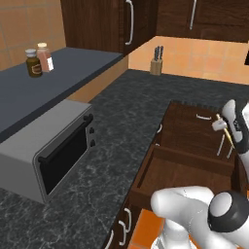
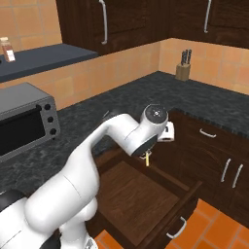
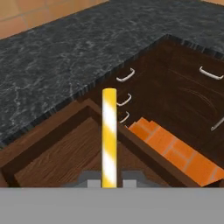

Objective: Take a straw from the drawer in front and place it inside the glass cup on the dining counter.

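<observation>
Gripper: two-finger gripper (image 3: 109, 180) was closed tight on the thin pale yellow straw (image 3: 109, 135), pinching its upper end.
Straw axis: it ran straight out from the jaws toward 12 o'clock in the hand view; in the right base view it hung short below the hand.
Drawer: wide dark-brown wooden drawer (image 3: 57, 153) stood pulled out beneath, its lighter floor bare, at 8 o'clock of the straw.
Counter: dark grey speckled counter (image 3: 65, 57) lay beyond, 11 o'clock.
Next: carrying the straw away to the cup probably remained.
</observation>
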Available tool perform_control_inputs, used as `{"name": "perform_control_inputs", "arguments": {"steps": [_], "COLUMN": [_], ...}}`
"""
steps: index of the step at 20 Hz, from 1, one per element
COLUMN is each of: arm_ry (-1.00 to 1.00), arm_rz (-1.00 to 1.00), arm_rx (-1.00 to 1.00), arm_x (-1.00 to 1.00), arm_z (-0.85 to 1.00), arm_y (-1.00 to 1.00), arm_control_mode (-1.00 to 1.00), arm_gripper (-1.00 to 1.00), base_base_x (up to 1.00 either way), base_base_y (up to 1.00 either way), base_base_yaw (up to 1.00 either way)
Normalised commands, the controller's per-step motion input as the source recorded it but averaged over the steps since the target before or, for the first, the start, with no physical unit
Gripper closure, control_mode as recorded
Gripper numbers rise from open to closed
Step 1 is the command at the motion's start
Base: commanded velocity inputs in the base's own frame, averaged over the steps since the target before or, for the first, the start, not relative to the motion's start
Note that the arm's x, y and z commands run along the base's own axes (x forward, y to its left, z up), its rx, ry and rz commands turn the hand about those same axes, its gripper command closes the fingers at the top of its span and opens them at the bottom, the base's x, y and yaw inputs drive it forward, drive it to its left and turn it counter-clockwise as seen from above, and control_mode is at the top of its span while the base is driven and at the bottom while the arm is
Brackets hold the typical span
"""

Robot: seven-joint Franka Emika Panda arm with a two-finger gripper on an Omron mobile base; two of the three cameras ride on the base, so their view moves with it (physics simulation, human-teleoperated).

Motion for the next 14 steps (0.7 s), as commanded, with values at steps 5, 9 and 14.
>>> {"name": "perform_control_inputs", "arguments": {"steps": [5, 9, 14], "arm_ry": [0.00, 0.00, 0.00], "arm_rz": [0.00, 0.00, -0.02], "arm_rx": [0.03, 0.00, 0.00], "arm_x": [-0.38, -0.39, -0.40], "arm_z": [0.44, 0.28, 0.09], "arm_y": [0.36, 0.42, 0.41], "arm_control_mode": [-1.00, -1.00, -1.00], "arm_gripper": [1.00, 1.00, 1.00], "base_base_x": [0.00, 0.00, 0.00], "base_base_y": [0.00, 0.00, 0.00], "base_base_yaw": [0.00, 0.00, 0.00]}}
